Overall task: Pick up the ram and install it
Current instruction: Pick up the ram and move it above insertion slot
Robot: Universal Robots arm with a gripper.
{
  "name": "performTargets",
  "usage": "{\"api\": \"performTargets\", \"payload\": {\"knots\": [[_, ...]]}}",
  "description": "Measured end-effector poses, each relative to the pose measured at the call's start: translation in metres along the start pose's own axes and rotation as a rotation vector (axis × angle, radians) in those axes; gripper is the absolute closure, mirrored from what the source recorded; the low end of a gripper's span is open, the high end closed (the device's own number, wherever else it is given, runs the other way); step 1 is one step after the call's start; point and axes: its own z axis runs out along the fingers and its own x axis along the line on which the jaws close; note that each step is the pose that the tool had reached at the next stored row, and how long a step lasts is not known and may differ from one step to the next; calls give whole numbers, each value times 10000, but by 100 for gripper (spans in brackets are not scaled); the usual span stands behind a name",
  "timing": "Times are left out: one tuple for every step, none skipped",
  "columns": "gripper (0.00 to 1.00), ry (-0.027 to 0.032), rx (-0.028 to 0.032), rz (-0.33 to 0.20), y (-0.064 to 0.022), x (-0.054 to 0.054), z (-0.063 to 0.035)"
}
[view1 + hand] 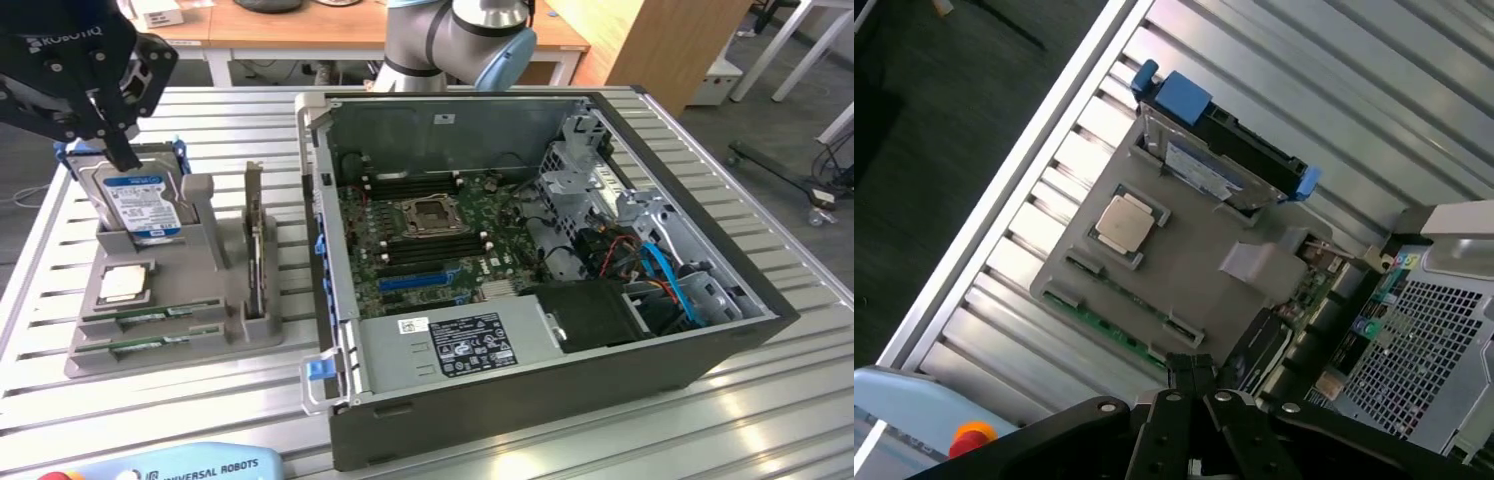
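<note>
Gripper [123, 158] is hanging high over the gray holder's ram end, fingers pressed together and gripping nothing; ram [154, 317] is lying slotted at that end, well below.

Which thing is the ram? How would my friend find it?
Find the grey holder on the exterior view's left of the open computer case. The ram is the thin green stick lying along its end slot, unlike the square silver chip and upright hard drive.
</note>
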Motion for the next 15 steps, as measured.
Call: {"api": "performTargets", "payload": {"knots": [[90, 7, -3, -146, 0, 0, 0], [90, 13, -7, -294, 0, 0, 1], [90, 20, -10, -443, 0, 0, 1], [90, 27, -14, -593, 0, 0, 1], [90, 34, -17, -740, 0, 0, 1], [90, 40, -21, -885, 0, 0, 2], [90, 46, -24, -1030, 0, 0, 2], [90, 52, -27, -1173, 0, 0, 2], [90, 59, -30, -1318, 0, 0, 2], [90, 65, -34, -1463, 0, 0, 3], [90, 73, -38, -1613, 0, 0, 3], [90, 80, -41, -1769, 0, 0, 3], [90, 86, -44, -1912, 0, 0, 3], [90, 92, -48, -2057, 0, 0, 4], [90, 98, -51, -2201, 0, 0, 4]]}}
